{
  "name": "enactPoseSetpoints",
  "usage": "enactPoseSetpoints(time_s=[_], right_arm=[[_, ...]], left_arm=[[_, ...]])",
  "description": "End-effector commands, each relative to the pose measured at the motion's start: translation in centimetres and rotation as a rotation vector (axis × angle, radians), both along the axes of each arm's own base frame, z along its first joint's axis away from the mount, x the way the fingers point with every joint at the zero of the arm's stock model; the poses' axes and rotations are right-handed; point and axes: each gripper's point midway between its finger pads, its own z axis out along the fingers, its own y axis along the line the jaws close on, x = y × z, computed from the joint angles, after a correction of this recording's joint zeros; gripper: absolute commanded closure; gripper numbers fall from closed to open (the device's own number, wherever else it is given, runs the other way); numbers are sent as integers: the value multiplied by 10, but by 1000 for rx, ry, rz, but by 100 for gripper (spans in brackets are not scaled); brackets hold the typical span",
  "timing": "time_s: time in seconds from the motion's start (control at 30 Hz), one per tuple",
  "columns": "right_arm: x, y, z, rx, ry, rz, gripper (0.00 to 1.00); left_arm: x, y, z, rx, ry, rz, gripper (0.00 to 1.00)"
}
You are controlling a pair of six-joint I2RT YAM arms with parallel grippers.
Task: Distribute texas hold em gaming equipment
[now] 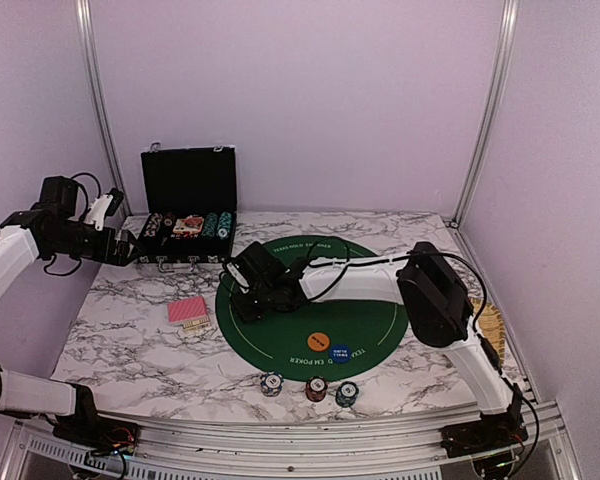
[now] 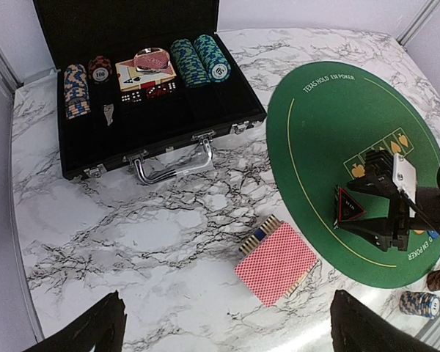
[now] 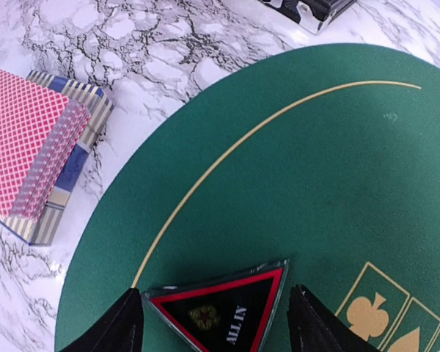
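A black triangular "ALL IN" marker button (image 3: 220, 312) lies flat on the green felt mat (image 3: 315, 169). My right gripper (image 3: 214, 293) straddles it, open; the left finger touches one corner and the right finger stands just clear. That gripper (image 1: 248, 303) is at the mat's left edge. A red-backed deck of cards (image 1: 188, 310) rests on a striped box on the marble, left of the mat. Three chip stacks (image 1: 316, 388) stand at the near edge. An orange button (image 1: 318, 340) and a blue button (image 1: 340, 353) sit on the mat. My left gripper (image 2: 227, 297) hangs open at the table's left edge.
The black hinged case (image 1: 188, 215) stands open at the back left, holding chip rows (image 2: 198, 60), cards and dice. A woven yellow tray (image 1: 490, 325) shows behind the right arm at the table's right edge. Purple walls enclose the table.
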Motion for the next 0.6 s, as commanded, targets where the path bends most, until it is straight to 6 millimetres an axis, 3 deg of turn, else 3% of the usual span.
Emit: enactPoseSetpoints(time_s=[0.0, 0.17, 0.27, 0.57], right_arm=[[-8, -2, 53, 91, -19, 34, 32], [-31, -18, 42, 87, 32, 81, 33], [-40, -30, 23, 54, 56, 90, 38], [-38, -35, -6, -7, 62, 86, 51]], left_arm=[[-2, -4, 16, -20, -20, -21, 1], [-3, -3, 17, -15, -26, -25, 1], [-3, -3, 16, -14, -22, -25, 1], [-3, -6, 23, -30, -33, -28, 1]])
